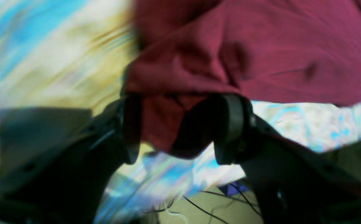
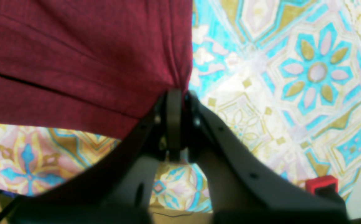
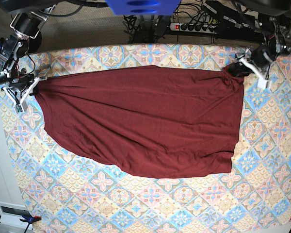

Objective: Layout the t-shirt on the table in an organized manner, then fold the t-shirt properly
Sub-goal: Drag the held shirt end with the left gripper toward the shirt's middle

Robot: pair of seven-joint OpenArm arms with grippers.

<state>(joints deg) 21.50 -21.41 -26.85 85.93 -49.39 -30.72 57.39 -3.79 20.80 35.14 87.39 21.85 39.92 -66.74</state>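
Observation:
The dark maroon t-shirt (image 3: 140, 121) lies spread wide across the patterned table (image 3: 184, 204), its lower edge curved and uneven. My right gripper (image 3: 32, 88), at the left of the base view, is shut on the t-shirt's corner; in the right wrist view the fingers (image 2: 174, 105) pinch the bunched edge of the t-shirt (image 2: 74, 62). My left gripper (image 3: 241, 69) is at the far right corner. In the blurred left wrist view this gripper (image 1: 180, 127) is open, with a fold of the t-shirt (image 1: 261, 46) hanging loosely between its two pads.
A power strip (image 3: 194, 26) and cables lie on the floor behind the table's back edge. A red clamp (image 2: 321, 183) sits at the table edge near my right gripper. A black box (image 3: 12, 213) sits on the floor at the lower left.

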